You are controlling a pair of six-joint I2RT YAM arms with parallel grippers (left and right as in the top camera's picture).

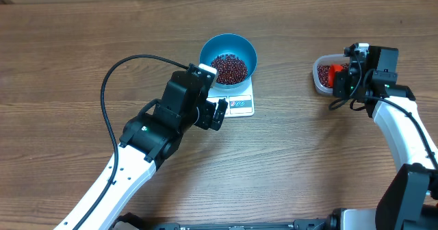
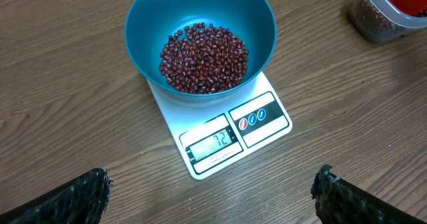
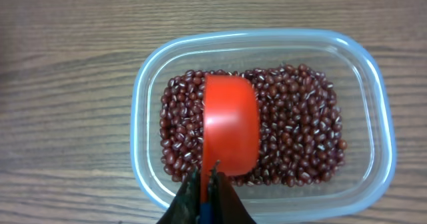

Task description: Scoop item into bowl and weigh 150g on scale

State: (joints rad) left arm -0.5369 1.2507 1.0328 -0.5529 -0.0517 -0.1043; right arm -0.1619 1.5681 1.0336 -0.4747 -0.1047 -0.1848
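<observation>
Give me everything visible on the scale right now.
The scale is a flat white rectangle with rounded corners, plastic by the look, lying flat on the wood table and turned askew in the left wrist view. The blue bowl of beans sits on its far end and covers most of the platform. Along the near edge are a small display reading 72 and a panel with a red and two blue buttons. Nothing else touches it.

**Only one number I can read**

The scale (image 2: 223,134) has a display (image 2: 215,143) showing 72. The tiny print under it and the marks on the three round buttons (image 2: 251,119) are too small to read.
</observation>
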